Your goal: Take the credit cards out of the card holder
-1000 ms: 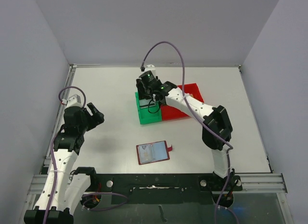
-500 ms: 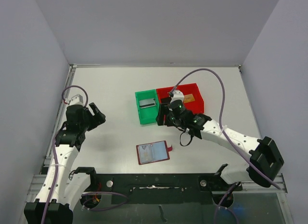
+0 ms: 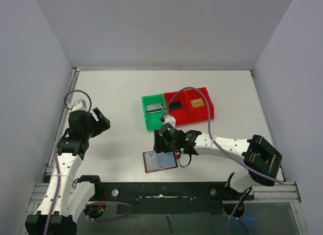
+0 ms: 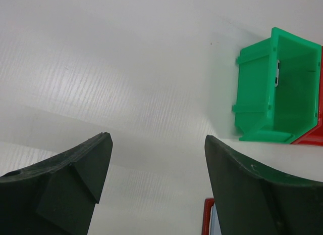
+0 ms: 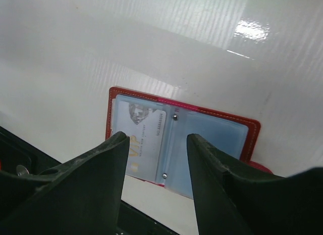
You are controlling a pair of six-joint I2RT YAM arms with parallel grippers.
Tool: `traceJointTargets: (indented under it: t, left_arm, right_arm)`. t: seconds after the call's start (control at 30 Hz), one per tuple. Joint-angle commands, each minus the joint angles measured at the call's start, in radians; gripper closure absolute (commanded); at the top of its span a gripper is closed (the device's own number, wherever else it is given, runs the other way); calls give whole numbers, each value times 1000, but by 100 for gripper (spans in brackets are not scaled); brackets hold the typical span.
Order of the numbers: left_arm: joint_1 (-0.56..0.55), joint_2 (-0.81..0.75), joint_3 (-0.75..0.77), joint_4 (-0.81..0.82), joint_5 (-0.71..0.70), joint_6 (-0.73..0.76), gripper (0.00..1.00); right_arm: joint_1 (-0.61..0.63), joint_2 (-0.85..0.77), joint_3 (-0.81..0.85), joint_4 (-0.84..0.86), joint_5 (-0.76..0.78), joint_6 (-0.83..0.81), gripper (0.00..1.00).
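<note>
Dark red card holder (image 3: 160, 162), open flat on table (image 3: 116, 93), its top edge hidden beneath right gripper (image 3: 161, 145), whose jaws are parted and empty. Pale card (image 5: 145, 131) in one pocket, partly masked. Green bin (image 3: 156, 125): silver card (image 3: 154, 108). Red bins (image 3: 199, 115): black card (image 3: 175, 106), gold card (image 3: 198, 103). Left gripper (image 3: 99, 120) spread, empty.

A white table (image 3: 111, 93) stands enclosed by plain pale grey walls (image 3: 166, 28), with bright light glaring off its surface.

Three bins: one green bin (image 3: 155, 125), two red bins (image 3: 204, 115). One card holder (image 3: 160, 161). Four cards: silver-grey card (image 3: 153, 108), black card (image 3: 175, 105), gold-orange card (image 3: 198, 103), pale card (image 5: 144, 139). Two arms: left arm (image 3: 70, 144), right arm (image 3: 227, 144).
</note>
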Motion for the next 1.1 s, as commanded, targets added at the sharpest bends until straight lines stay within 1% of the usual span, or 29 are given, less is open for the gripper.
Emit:
traceJointTargets:
  t: [0.0,0.13,0.27,0.43,0.5,0.57,0.67,0.77,0.87,1.0,1.07]
  left_arm:
    - [8,-18,9,26,-3,8,27]
    - [8,-16,8,29,-1,8,27]
    - [8,-4,10,31,6,11,27]
    - [8,5,4,48,38,25,27]
    - [8,9,3,56,60,32,27]
    - [8,16,-2,68,90,40,27]
    - [2,44,-4,92,169,58,27]
    - [-26,78,-15,121,249,40,27]
    - [-112,91,-59,178,308,-30,28]
    - [-352,99,-100,249,260,-147,32]
    - [-470,114,-126,300,224,-213,34]
  right_arm:
    - [41,68,91,-20,41,42,51]
    - [65,137,115,-2,10,60,53]
    - [97,194,154,-64,40,79,53]
    - [104,236,143,-115,55,104,55]
    - [101,238,117,-104,57,114,60]
    - [97,231,86,-58,40,116,66]
    - [74,223,41,1,0,126,81]
    - [45,192,-32,92,-46,144,90]
    - [9,149,-116,205,-117,162,94]
    - [-47,116,-247,395,-218,202,99]
    - [-75,117,-296,488,-276,233,100]
